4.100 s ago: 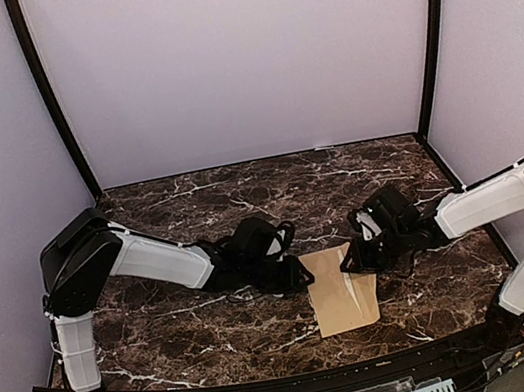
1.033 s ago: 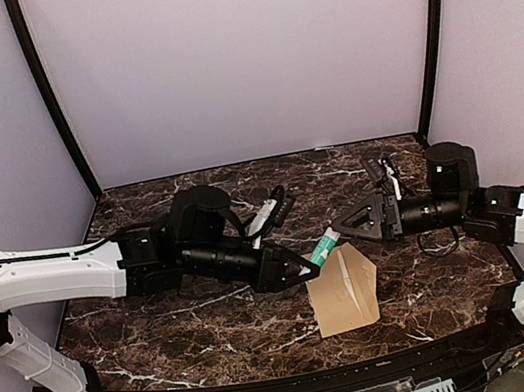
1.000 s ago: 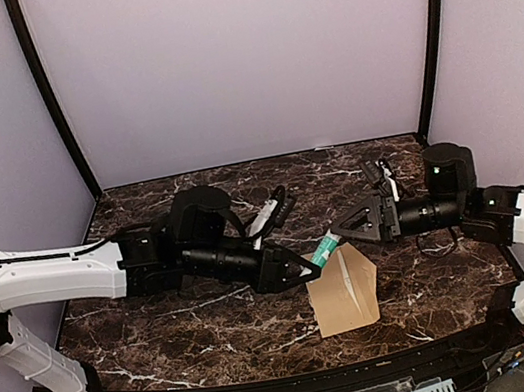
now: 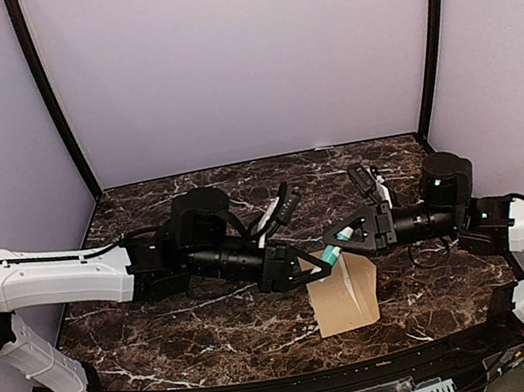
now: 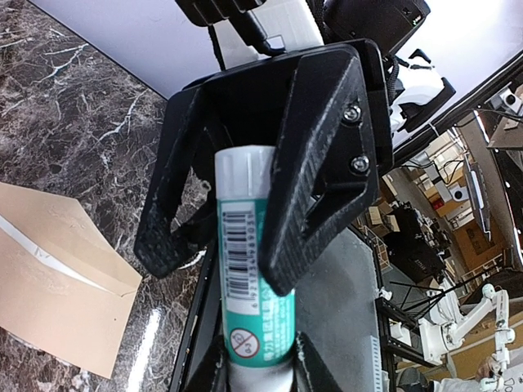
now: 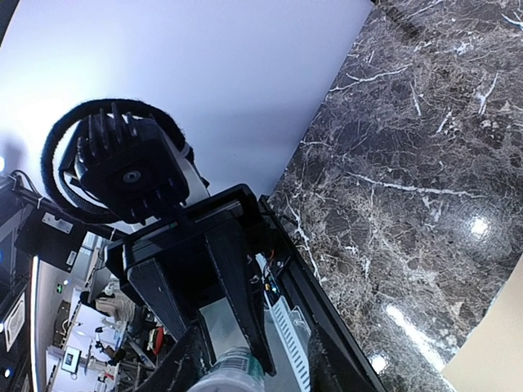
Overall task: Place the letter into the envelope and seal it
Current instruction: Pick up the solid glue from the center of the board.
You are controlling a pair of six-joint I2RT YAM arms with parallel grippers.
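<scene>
— Well, our left gripper (image 5: 260,371) pinches the base of the glue stick (image 5: 249,278), jaws narrow around it.
— And our right gripper (image 4: 343,240) straddles the stick's white cap end. We cannot tell whether it presses yet.
— Below both, at lower centre of the top view, the envelope (image 4: 346,295) lies on the table (image 4: 162,320), flap seemingly unstuck.
— We see no letter lying loose, so we judge it is inside, though hidden.
— Then uncapping, gluing the flap and pressing it shut are what we have left.
</scene>
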